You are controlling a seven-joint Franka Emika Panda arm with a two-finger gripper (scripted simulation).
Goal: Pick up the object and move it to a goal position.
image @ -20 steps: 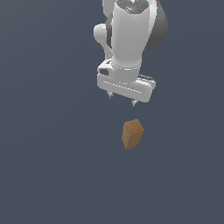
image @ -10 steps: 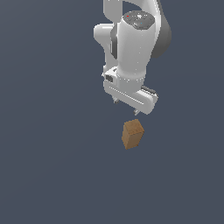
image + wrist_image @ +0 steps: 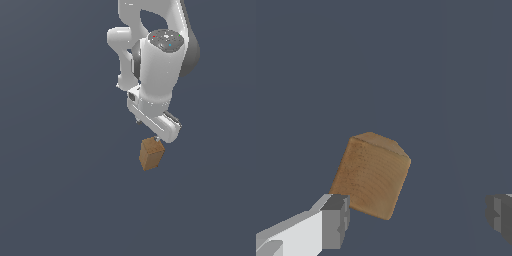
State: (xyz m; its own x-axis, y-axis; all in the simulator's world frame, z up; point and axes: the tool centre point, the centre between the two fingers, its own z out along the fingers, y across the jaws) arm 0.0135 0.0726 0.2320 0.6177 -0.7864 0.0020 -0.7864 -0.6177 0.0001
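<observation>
Exterior view: gripper (image 3: 159,138) has come down from above to the block (image 3: 151,153)'s top, its fingertips still in view; wrist view shows jaws spread wide

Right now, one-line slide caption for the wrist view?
Open gripper hovering near the upright wooden block, one finger beside its top, not yet grasped.

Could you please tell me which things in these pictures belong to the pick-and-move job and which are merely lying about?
Belonging to the job:
- the wooden block, tan-brown, standing on the floor
- the gripper, jaws open, poised just above the block, nothing held

Lying about:
- nothing else; only the plain dark floor shows, and no goal marker is visible
</observation>
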